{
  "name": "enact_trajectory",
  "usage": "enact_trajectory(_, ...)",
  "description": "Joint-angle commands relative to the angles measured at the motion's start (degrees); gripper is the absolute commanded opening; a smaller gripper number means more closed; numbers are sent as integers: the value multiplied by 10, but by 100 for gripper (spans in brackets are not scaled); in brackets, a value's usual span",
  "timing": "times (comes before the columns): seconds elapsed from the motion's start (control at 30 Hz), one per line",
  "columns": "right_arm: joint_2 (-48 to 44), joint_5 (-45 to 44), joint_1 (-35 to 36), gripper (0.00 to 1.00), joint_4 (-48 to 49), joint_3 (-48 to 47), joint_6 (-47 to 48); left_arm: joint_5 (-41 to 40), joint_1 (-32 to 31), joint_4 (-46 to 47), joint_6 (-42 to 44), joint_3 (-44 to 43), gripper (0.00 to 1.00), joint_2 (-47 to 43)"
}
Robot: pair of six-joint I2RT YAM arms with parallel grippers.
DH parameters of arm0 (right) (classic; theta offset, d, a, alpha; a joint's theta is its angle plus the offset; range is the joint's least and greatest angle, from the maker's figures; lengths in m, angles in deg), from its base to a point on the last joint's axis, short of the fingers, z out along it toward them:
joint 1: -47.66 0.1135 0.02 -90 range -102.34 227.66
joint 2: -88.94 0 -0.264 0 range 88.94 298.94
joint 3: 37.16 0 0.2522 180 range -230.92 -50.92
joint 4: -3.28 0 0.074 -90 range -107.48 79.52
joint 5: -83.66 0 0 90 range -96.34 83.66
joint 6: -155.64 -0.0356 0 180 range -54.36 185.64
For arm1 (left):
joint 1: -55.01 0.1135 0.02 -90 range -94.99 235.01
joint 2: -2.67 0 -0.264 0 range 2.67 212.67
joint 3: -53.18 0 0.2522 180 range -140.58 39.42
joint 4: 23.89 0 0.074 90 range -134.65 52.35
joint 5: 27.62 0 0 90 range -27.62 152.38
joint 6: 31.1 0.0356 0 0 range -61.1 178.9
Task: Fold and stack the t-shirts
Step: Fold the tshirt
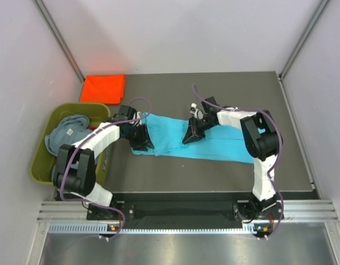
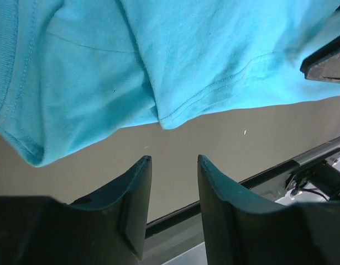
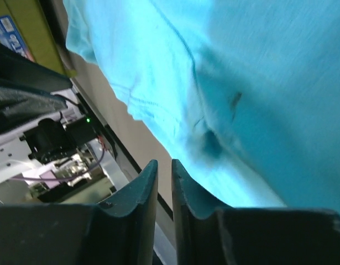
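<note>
The bright turquoise t-shirt point(image 1: 214, 144) lies spread in a long strip across the middle of the table. It fills the top of the left wrist view point(image 2: 158, 55) and most of the right wrist view point(image 3: 258, 83). My left gripper point(image 1: 142, 144) hovers at the shirt's left end, open and empty point(image 2: 172, 160), with bare table between its fingers. My right gripper point(image 1: 190, 138) is over the shirt's middle, with its jaws almost together and nothing between them point(image 3: 164, 163). The orange-red t-shirt point(image 1: 103, 88) lies folded at the back left. The grey-blue t-shirt point(image 1: 67, 132) sits in the tub, with a bit of red cloth point(image 1: 91, 127) beside it.
The olive-green plastic tub point(image 1: 42, 165) stands at the table's left edge, close to my left arm. The table's front edge and metal rail point(image 1: 186, 212) run just beyond the shirt's near hem. White walls close in the sides and back.
</note>
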Motion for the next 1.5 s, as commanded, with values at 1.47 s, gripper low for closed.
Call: enact_trajectory(1.47, -148, -156, -493, 27, -65, 79, 101, 54, 84, 101, -95, -333, 50, 380)
